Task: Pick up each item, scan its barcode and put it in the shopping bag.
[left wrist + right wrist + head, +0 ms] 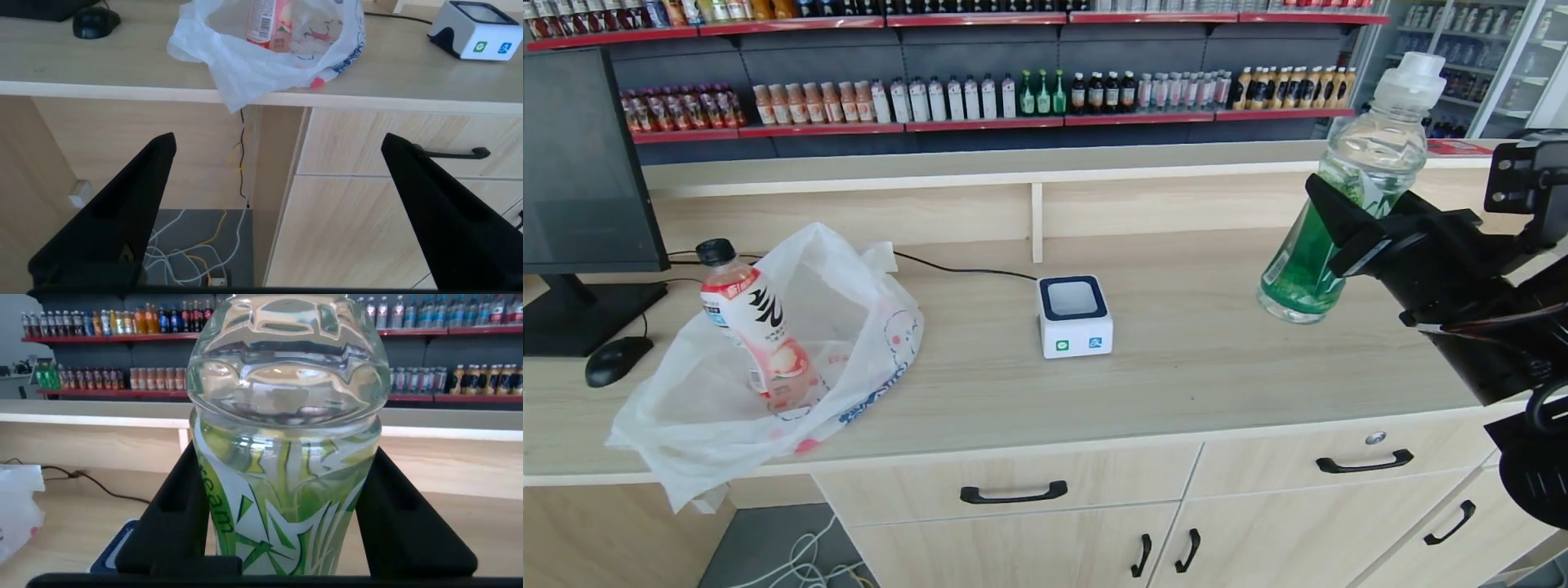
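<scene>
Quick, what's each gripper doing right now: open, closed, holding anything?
Left gripper: open, jaws wide apart, holding nothing.
Right gripper: closed on the green bottle.

1. Counter [1192,359]: bare wood lay open between the scanner [1075,314] and the right end.
2. Green bottle [1298,278]: clamped in the right gripper [1343,222], it occupied the air above that right end.
3. Shopping bag [866,327]: sprawled over the left part, mouth upward; a pink bottle [756,331] leaned inside, narrowing the opening.
4. Monitor [588,163] and mouse [617,359]: blocked the far left, near the bag.
5. Cable [964,269]: crossed the rear strip.
6. Left gripper [278,212]: jaws wide, below the counter top, with the bag's overhang above.
</scene>
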You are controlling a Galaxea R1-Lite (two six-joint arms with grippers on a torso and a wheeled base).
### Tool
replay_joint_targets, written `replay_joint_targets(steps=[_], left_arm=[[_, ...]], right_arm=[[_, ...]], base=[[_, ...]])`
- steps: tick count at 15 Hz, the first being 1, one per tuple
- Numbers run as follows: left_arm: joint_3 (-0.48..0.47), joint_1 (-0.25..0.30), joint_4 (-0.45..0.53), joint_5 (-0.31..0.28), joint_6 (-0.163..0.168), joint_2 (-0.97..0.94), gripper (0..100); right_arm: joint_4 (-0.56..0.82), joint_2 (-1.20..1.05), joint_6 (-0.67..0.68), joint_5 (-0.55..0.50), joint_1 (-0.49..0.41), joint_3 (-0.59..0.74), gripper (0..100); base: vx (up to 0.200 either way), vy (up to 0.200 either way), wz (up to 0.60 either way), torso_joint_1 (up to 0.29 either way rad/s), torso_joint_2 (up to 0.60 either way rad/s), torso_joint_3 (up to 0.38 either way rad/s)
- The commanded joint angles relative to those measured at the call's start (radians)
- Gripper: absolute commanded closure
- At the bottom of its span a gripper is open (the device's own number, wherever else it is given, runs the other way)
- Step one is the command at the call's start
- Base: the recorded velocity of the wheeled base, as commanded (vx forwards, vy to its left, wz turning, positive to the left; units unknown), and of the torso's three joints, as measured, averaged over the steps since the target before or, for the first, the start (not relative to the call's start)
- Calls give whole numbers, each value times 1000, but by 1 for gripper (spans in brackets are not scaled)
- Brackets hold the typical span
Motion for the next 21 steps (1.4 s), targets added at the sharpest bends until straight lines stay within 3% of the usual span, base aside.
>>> replay_joint_targets(steps=[1, 5, 16, 21], left_arm=[[0, 1, -1, 0, 0, 0, 0], [0, 1, -1, 0, -2, 1, 0], [0, 1, -1, 0, 0, 0, 0], [0, 1, -1, 0, -2, 0, 0]], right_arm=[[-1, -6, -1, 1, 1, 2, 100], [-1, -5, -1, 1, 8, -1, 100], [-1, -1, -8, 1, 58, -1, 100], [-1, -5, -8, 1, 59, -1, 100]], base=[[0, 200, 0, 2, -2, 2], [0, 200, 0, 5, 1, 5], [0, 0, 0, 0, 0, 0], [0, 0, 360, -1, 0, 0]])
